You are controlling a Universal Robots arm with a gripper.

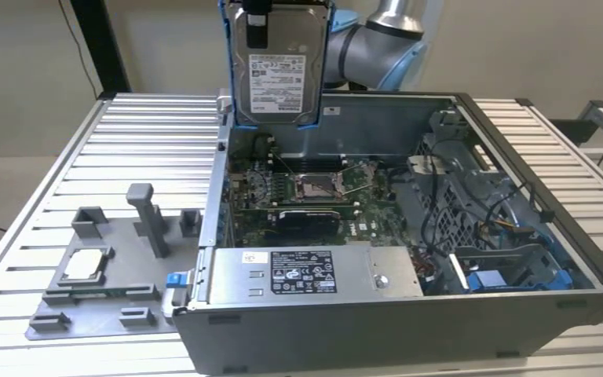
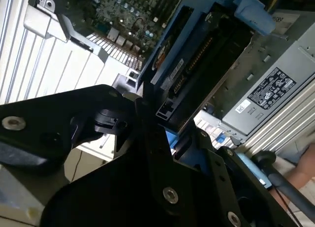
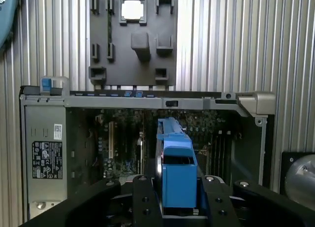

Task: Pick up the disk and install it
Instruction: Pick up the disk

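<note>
Closest to the first wrist camera, the gripper [image 3: 178,187], black fingers [image 3: 144,200] on either side of the disk [image 3: 177,158], jaws pinching its bright blue frame between them. In the second wrist view, the same grip from the side, with the disk's connector edge and blue frame pointing away from the black gripper body. In the exterior view, the disk [image 1: 279,67] hanging upright in the air, white label facing the camera, silver-grey body clipped in blue, above the far corner of the open computer case [image 1: 385,330] towards the exterior view's left; not seated in any bay. Directly beneath it in the first wrist view, the motherboard [image 3: 123,138] on the case floor. Along the case's front in the exterior view, a large grey box [image 1: 301,271] with a black-and-white label; towards the exterior view's right, a blue bay [image 1: 501,279] among cables. Just beside the case, on the exterior view's left, a grey fixture tray [image 1: 123,271] holding a small square silver chip [image 1: 84,263]. Under everything, a slatted metal table [image 1: 144,149]. Farthest back, behind the disk, the silver and blue arm [image 1: 380,47].
</note>
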